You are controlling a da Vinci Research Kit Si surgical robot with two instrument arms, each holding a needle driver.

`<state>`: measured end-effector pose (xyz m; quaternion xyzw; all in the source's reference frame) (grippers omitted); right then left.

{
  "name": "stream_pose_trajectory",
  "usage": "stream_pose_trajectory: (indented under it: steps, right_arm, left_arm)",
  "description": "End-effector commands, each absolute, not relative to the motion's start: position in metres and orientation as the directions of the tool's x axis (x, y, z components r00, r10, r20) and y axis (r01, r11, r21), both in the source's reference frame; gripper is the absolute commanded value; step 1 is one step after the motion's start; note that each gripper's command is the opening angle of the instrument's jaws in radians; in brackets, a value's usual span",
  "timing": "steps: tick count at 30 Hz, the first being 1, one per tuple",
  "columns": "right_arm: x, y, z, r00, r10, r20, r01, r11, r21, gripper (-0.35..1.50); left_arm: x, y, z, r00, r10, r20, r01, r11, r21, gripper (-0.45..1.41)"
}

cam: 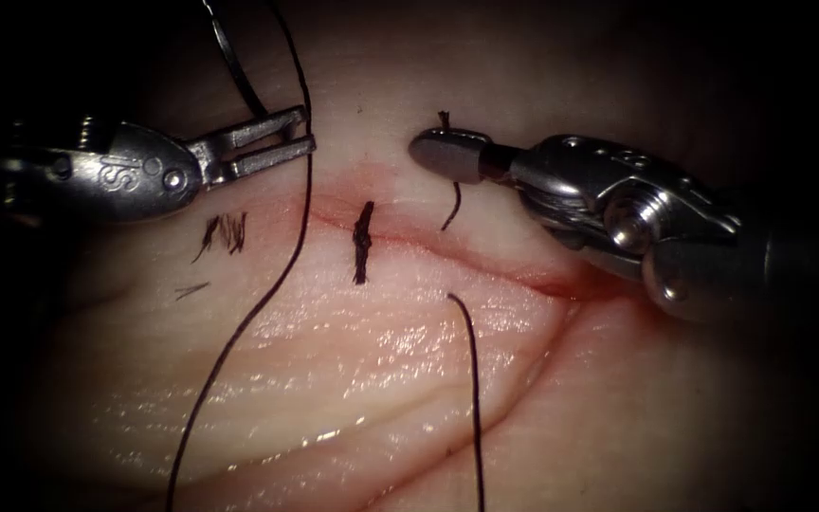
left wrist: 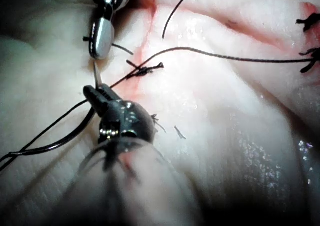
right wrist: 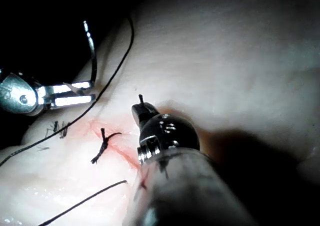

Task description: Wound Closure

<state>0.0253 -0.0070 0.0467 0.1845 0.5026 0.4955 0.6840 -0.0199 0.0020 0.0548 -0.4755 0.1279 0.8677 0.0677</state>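
Observation:
The cut (cam: 485, 265) runs across the tissue (cam: 353, 379), with red fluid along it. My left tool (cam: 307, 130) is at the cut's left end, shut on the curved needle (cam: 239, 71) near one end. The needle arcs up and away, clear of the tissue. It also appears in the left wrist view (left wrist: 55, 143) and the right wrist view (right wrist: 92, 55). Long thread (cam: 277, 275) hangs past the left jaws and down over the tissue. My right tool (cam: 424, 150) is shut on a short thread end (cam: 452, 204) just above the cut. A tied knot (cam: 362, 242) sits across the cut between the tools.
A second strand of thread (cam: 474, 398) trails down from the cut's lower edge. Short cut ends of thread (cam: 225, 232) lie on the tissue below the left tool. Two more dark stitches (left wrist: 310, 58) sit away from the cut in the left wrist view.

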Motion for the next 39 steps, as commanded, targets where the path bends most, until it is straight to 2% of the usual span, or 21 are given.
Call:
stream_pose_trajectory:
  steps: [1,3,17,22,24,27,29,30,32,33,34,36,37,39]
  right_arm:
    - [0.026,-0.007,0.0464,-0.009,0.861,-0.508,-0.487,0.44,0.754,-0.35]
    - [0.0259,-0.0072,0.0446,-0.054,0.847,-0.529,-0.47,0.446,0.762,-0.35]
    - [0.0264,-0.0068,0.0395,-0.071,0.786,-0.614,-0.442,0.527,0.726,-0.35]
    - [0.0257,-0.0074,0.0407,-0.088,0.753,-0.652,-0.435,0.56,0.706,-0.35]
    - [0.0246,-0.0072,0.0411,-0.133,0.737,-0.663,-0.415,0.566,0.712,0.02]
    - [0.0239,-0.0072,0.0409,-0.146,0.733,-0.665,-0.411,0.566,0.715,0.07]
    - [0.0234,-0.0074,0.0408,-0.153,0.73,-0.666,-0.402,0.57,0.717,0.04]
    - [0.0234,-0.0074,0.0408,-0.153,0.73,-0.666,-0.402,0.57,0.717,0.04]
    - [0.0231,-0.0075,0.0407,-0.145,0.72,-0.678,-0.411,0.58,0.704,0.05]
    - [0.023,-0.0076,0.0407,-0.142,0.718,-0.682,-0.417,0.582,0.699,0.07]
    - [0.0229,-0.0076,0.0407,-0.138,0.714,-0.686,-0.419,0.585,0.694,0.04]
    - [0.0229,-0.0076,0.0408,-0.141,0.713,-0.687,-0.42,0.585,0.694,0.04]
    - [0.0229,-0.0076,0.0408,-0.141,0.712,-0.687,-0.42,0.586,0.693,0.05]
    - [0.0229,-0.0077,0.0409,-0.138,0.708,-0.692,-0.421,0.59,0.689,0.05]
  left_arm:
    - [-0.0204,0.0022,0.0553,-0.54,-0.005,-0.842,-0.237,-0.958,0.158,-0.45]
    - [-0.0203,0.0024,0.0554,-0.541,-0.006,-0.841,-0.231,-0.96,0.156,-0.45]
    - [-0.0203,0.0063,0.0566,-0.575,-0.013,-0.818,-0.212,-0.963,0.164,-0.45]
    - [-0.0209,0.0072,0.0579,-0.61,-0.036,-0.792,-0.168,-0.97,0.174,-0.45]
    - [-0.0215,0.0076,0.0587,-0.635,-0.037,-0.772,-0.141,-0.976,0.163,-0.45]
    - [-0.0223,0.0076,0.0596,-0.651,-0.015,-0.759,-0.141,-0.98,0.141,-0.45]
    - [-0.0233,0.0075,0.0604,-0.655,0.035,-0.755,-0.168,-0.981,0.1,-0.1]
    - [-0.0233,0.0075,0.0604,-0.655,0.035,-0.755,-0.168,-0.981,0.1,-0.1]
    - [-0.0242,0.0074,0.0607,-0.633,0.111,-0.766,-0.215,-0.976,0.036,0.52]
    - [-0.0246,0.0074,0.0607,-0.624,0.135,-0.769,-0.229,-0.973,0.014,0.78]
    - [-0.0253,0.0074,0.0605,-0.608,0.16,-0.777,-0.246,-0.969,-0.008,0.86]
    - [-0.0255,0.0073,0.0603,-0.598,0.173,-0.783,-0.257,-0.966,-0.017,0.89]
    - [-0.0257,0.0073,0.0598,-0.593,0.177,-0.785,-0.26,-0.965,-0.021,1.15]
    - [-0.0256,0.0074,0.0596,-0.593,0.179,-0.785,-0.259,-0.966,-0.024,1.21]
